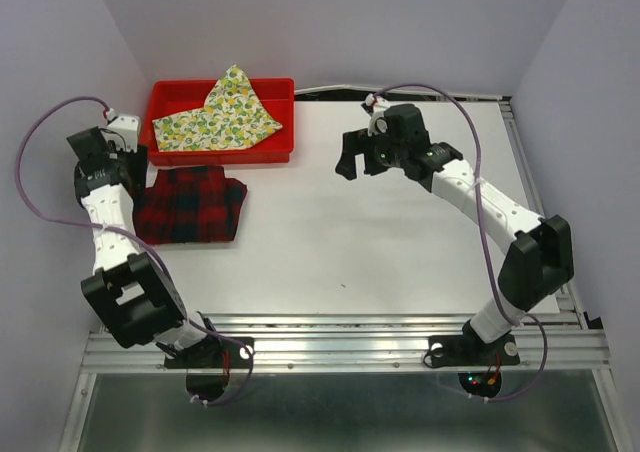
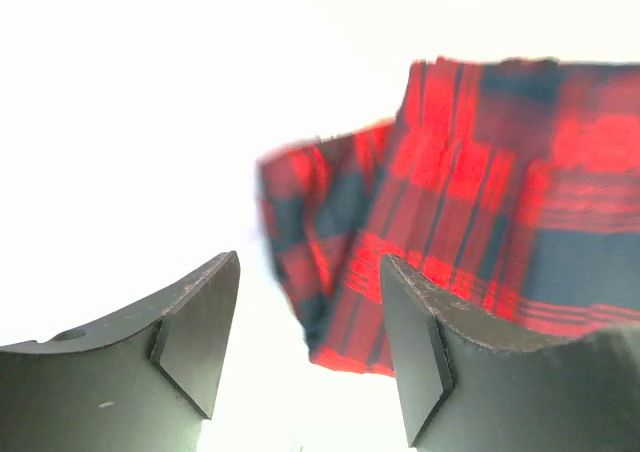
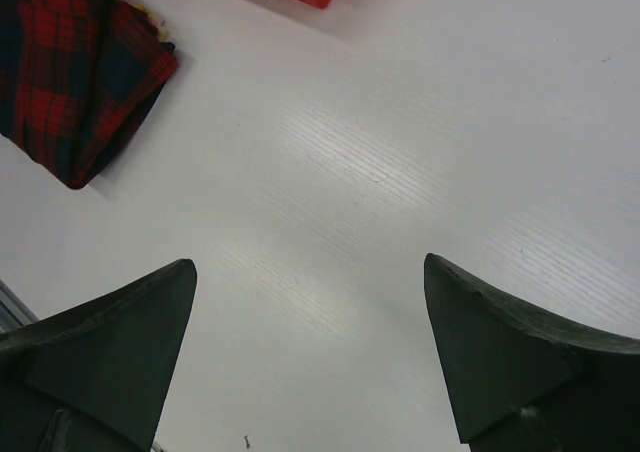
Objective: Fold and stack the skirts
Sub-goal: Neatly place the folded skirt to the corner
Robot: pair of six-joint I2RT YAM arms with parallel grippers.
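Plaid skirt (image 1: 190, 204) lies folded at left, near red tray (image 1: 165, 97) holding lemon-print skirt (image 1: 222, 112); open table (image 1: 400, 242) centre and right; left gripper (image 2: 310, 262) jaws spread over plaid edge; right gripper (image 3: 309, 262) jaws spread wide above tabletop.

Bin (image 1: 172, 97), plaid skirt (image 1: 190, 204) left, table (image 1: 380, 242) centre open

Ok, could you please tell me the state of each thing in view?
Plaid skirt: looks folded, flat on the table, not held.
Lemon skirt: loose in the bin, not neatly folded.
Bin: upright, holding the lemon skirt.
Left claw: open, empty, by the plaid skirt.
Right claw: open, empty, above the table.
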